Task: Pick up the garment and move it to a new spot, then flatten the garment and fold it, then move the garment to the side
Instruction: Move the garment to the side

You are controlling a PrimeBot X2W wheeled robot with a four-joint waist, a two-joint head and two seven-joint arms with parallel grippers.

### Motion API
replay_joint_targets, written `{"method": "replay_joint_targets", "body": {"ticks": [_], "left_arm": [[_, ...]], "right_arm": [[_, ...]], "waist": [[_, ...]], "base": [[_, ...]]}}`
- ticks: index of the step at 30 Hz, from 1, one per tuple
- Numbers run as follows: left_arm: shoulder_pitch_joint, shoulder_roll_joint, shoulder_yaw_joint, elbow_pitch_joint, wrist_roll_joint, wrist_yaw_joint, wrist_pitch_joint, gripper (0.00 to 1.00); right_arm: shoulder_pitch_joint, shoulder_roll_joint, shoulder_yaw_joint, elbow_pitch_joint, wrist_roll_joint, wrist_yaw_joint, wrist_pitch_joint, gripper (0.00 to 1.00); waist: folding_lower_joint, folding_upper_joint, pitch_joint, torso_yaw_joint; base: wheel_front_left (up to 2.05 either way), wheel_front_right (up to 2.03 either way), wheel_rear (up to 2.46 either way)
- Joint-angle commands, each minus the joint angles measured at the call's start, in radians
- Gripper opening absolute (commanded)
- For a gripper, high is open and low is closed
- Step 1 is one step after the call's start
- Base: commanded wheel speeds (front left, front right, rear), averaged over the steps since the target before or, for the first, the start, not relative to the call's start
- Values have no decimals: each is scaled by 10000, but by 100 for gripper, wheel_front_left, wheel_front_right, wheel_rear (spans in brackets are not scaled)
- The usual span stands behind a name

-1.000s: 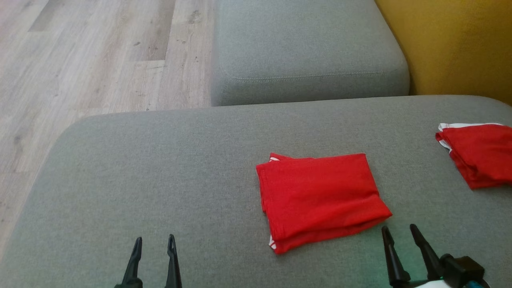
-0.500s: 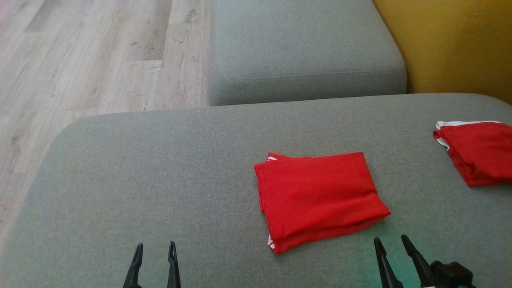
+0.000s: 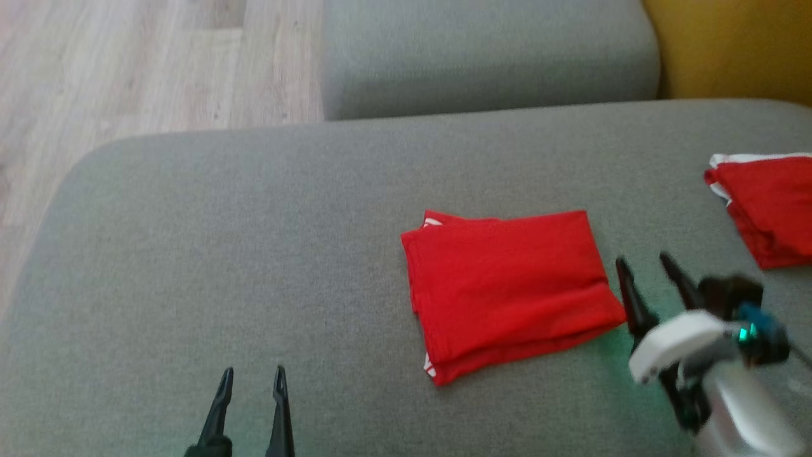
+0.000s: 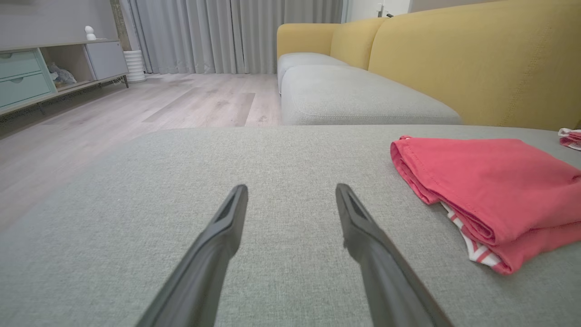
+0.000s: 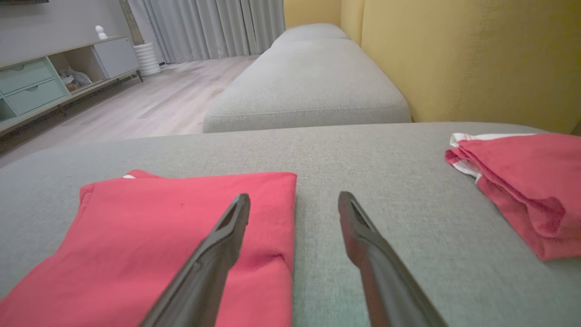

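On the grey sofa cushion [image 3: 254, 222], a bit right of middle, the garment [image 3: 507, 292] lies folded into a tidy red rectangle with a sliver of white trim poking out at its near-left corner. So I'd say the flatten-and-fold part looks done, and what's left is shifting it to the side.

The right gripper [image 3: 642, 258] sits just beside the garment's right edge, fingers apart and nothing between them. From its own wrist camera, one finger overlaps the red cloth and the other is over bare cushion, so it's straddling that edge. Looks to me like it's lining up to pinch the stacked layers there. That makes sense, since grabbing an edge through all the layers should keep the fold from flopping open. Can't tell if the tips touch the fabric.

The left gripper [image 3: 254, 369] is down at the near-left, well apart from the garment, also spread and empty. My guess is it's parked there to stay out of the way.

Further right, near the yellow backrest [image 3: 729, 44], there's another folded red piece [image 3: 767, 203] with a white edge. That's probably the "side" spot, which would explain why the right arm is the one working. Beyond all that are a second grey cushion [image 3: 482, 51] and the wood floor [image 3: 127, 63].
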Motion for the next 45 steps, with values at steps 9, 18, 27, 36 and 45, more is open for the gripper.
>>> {"method": "replay_joint_targets", "body": {"ticks": [9,18,27,36,45], "left_arm": [[-1123,-86,-116,-245,-75,26,-82,100],[-1377,-86,-117,-238,-145,56,-82,100],[-1564,-87,-174,-255,-200,59,-82,100],[-1640,-87,-195,-402,-306,85,-82,100],[-2204,-87,-342,-505,-327,-7,-82,100]], "right_arm": [[-1856,-48,414,2191,414,67,-66,100],[-1893,237,1101,3651,1300,67,-474,100],[-2004,3,2405,3493,2239,67,-556,0],[-2986,-1346,3157,2757,2770,67,-801,0],[-4571,-3276,3203,2447,2558,67,-727,0]], "waist": [[-2,0,901,267],[-2,0,1183,281],[-2,0,1294,276],[-2,0,1733,-69],[-2,0,2814,-703]], "base": [[0,0,0],[0,0,0],[0,0,0],[0,0,0],[0,0,0]]}}
